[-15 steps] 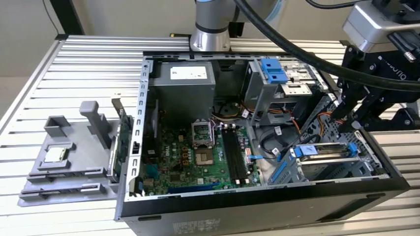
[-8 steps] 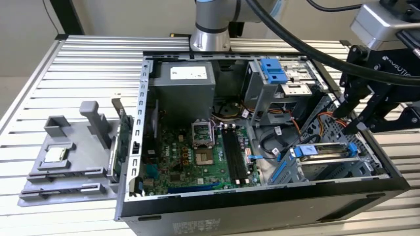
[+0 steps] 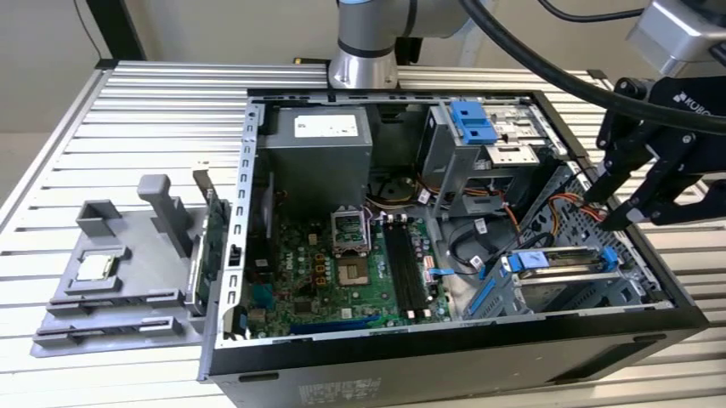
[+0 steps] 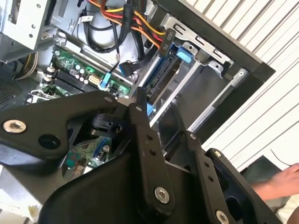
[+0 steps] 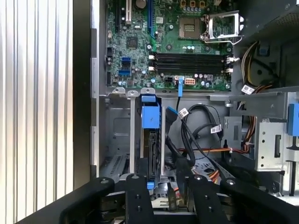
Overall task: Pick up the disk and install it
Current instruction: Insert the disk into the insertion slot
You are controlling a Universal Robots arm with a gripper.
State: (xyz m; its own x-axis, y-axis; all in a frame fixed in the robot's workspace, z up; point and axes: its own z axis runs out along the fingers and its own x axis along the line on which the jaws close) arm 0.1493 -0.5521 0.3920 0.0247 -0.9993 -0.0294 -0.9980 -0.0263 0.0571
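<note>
The disk point(image 3: 556, 262) sits in the drive bay at the near corner of the open computer case point(image 3: 454, 348), on the exterior view's right, its blue rail frame showing at both ends. In the first wrist view the disk point(image 5: 152, 149) stands edge-on between the bay's metal rails under a blue tab. In the second wrist view the disk point(image 4: 159, 77) lies beside the orange and black cables. My gripper point(image 3: 607, 212) hangs just above and outside the bay, open, with nothing between its black fingers point(image 5: 140, 200). The gripper point(image 4: 161, 109) is apart from the disk.
The case holds a green motherboard point(image 3: 340, 263), a grey power-supply box point(image 3: 318, 144), loose cables point(image 5: 196, 135) and an upper drive cage with blue tabs point(image 3: 471, 123). A grey fixture point(image 3: 125, 280) carrying a small square chip stands on the exterior view's left. A person's hand point(image 4: 280, 182) is beside the slatted table.
</note>
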